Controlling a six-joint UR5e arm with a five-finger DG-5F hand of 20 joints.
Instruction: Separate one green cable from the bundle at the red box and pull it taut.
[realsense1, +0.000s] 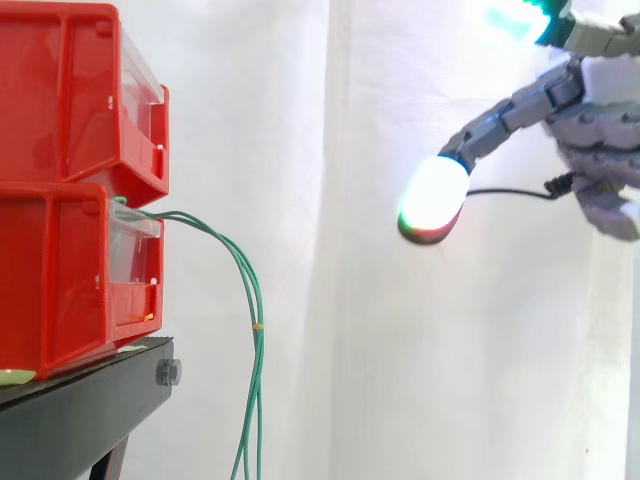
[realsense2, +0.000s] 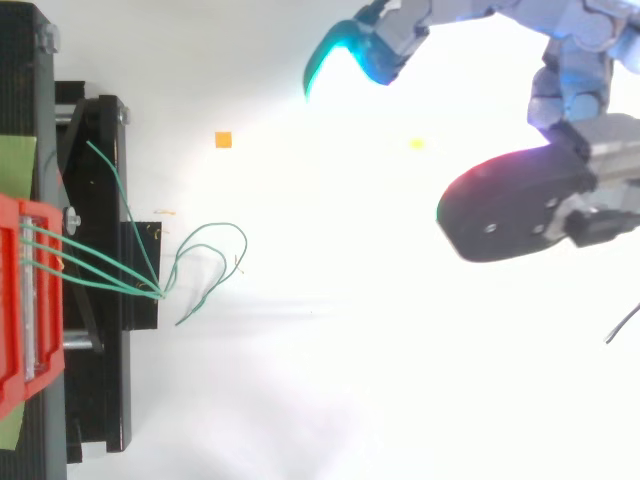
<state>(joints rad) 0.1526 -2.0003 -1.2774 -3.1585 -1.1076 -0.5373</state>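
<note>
So the hand (realsense1: 600, 140) sits in the upper right of the side view, well apart from everything else. Two of its fingers reach out and the others are bent, with nothing in them. One fingertip (realsense1: 432, 197) glows white with a red-green edge and points down-left toward the middle of the frame. Another glows cyan right at the top edge.

The green cables (realsense1: 250, 290) are over on the left. They come out of the front of the lower red bin (realsense1: 60, 270), arc over and drop straight down past the edge of the black stand (realsense1: 90, 400), running off the bottom of the frame. A tiny yellow tie (realsense1: 258, 326) pinches them together partway down. The upper red bin (realsense1: 70, 90) is stacked right on top of the lower one, and the white curtain (realsense1: 380, 350) fills in behind.

From the top view the cables fan out from the bin at the left edge and meet at one point over the stand. Past that, their loose ends curl out to the right. Looks like three or four strands, but the glare makes it hard to be sure. The hand is in the upper right there too, with a wide bare gap between it and the cables. There's also a little orange square (realsense2: 223, 140) lying above the cable ends.
</note>
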